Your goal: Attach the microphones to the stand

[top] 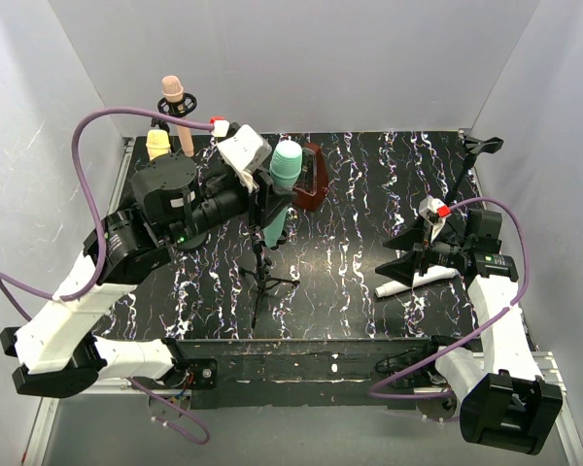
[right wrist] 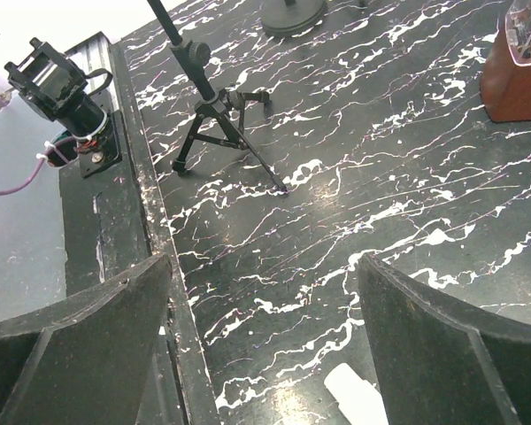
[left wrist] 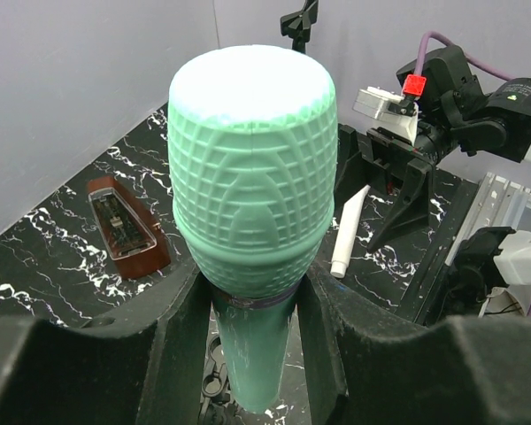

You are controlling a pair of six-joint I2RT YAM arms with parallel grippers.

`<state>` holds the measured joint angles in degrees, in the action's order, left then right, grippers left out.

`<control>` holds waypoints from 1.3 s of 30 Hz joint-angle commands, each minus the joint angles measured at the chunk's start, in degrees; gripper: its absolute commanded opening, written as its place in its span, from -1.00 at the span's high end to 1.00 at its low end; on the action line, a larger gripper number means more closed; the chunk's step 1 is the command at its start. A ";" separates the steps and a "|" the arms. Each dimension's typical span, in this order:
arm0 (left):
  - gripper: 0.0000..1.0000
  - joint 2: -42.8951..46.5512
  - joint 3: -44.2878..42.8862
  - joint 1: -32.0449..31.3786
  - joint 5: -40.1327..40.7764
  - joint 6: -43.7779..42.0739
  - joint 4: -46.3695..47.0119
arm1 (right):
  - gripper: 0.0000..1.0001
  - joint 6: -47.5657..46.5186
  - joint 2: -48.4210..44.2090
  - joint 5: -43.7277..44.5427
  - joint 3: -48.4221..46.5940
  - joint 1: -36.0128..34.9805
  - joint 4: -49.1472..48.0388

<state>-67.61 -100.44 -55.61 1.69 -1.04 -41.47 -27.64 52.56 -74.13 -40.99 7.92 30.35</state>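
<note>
My left gripper is shut on the handle of the teal-green microphone, holding it upright just under its head. Its handle end hangs just above the black clip of the tripod stand. The white microphone lies flat on the table at the right. My right gripper hovers open over it with nothing between its fingers; only the white tip shows in the right wrist view. The peach-pink microphone sits in a stand at the back left, with the pale yellow one beside it.
The brown metronome stands just behind the teal microphone. Another black stand rises at the back right corner. In the right wrist view the tripod's legs are spread near the table's front edge. White walls close in three sides.
</note>
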 commanded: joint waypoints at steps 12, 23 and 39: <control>1.00 -1.56 7.89 0.16 4.37 0.60 15.01 | -0.84 -1.98 -0.61 0.12 -0.58 0.87 1.21; 1.00 0.99 15.09 0.33 8.06 0.60 18.97 | -0.85 -2.24 -0.35 -0.05 -0.76 0.95 1.56; 1.00 2.75 15.54 0.33 9.99 0.07 20.64 | -0.85 -2.33 -0.44 -0.05 -0.76 1.22 1.73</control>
<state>-67.40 -83.88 -55.61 10.07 -0.03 -23.27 -28.93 52.56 -73.65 -40.99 8.75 31.62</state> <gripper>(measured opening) 0.370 0.920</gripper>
